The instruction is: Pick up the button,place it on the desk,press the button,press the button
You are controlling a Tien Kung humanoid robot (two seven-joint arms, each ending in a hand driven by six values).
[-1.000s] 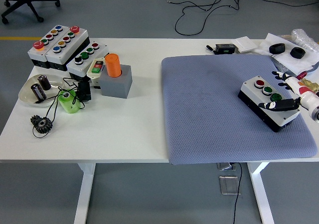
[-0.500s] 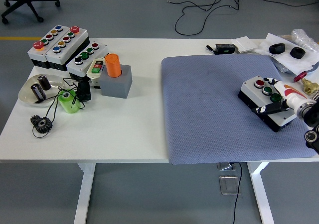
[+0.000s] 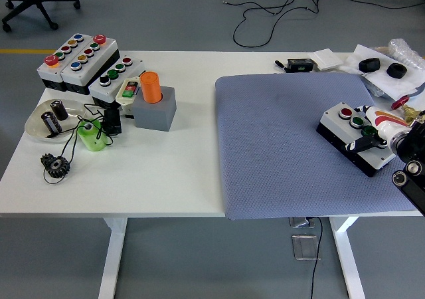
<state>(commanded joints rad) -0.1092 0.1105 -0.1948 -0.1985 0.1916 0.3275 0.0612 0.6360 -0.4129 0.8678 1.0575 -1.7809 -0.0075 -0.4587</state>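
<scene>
A white four-button box (image 3: 350, 137) with a black base lies on the blue-grey mat (image 3: 292, 146) at the right. Among its buttons are a red, a green and a dark button in a row. My right hand (image 3: 374, 127) comes in from the right edge and rests over the box's near right end, with a black fingertip (image 3: 362, 144) down by the dark button. The other fingers reach along the box's far side and hold nothing. The left arm is out of view.
At the table's left stand several button boxes (image 3: 83, 63), a grey block with an orange cylinder (image 3: 151, 88), a clear dish (image 3: 50, 119), a green part (image 3: 91, 136) and a black gear (image 3: 56, 164). Papers and black parts (image 3: 382, 68) lie at the back right.
My right hand has turned a little over the button box and lowered its fingertip onto the box's near end. The box has stayed in place.
</scene>
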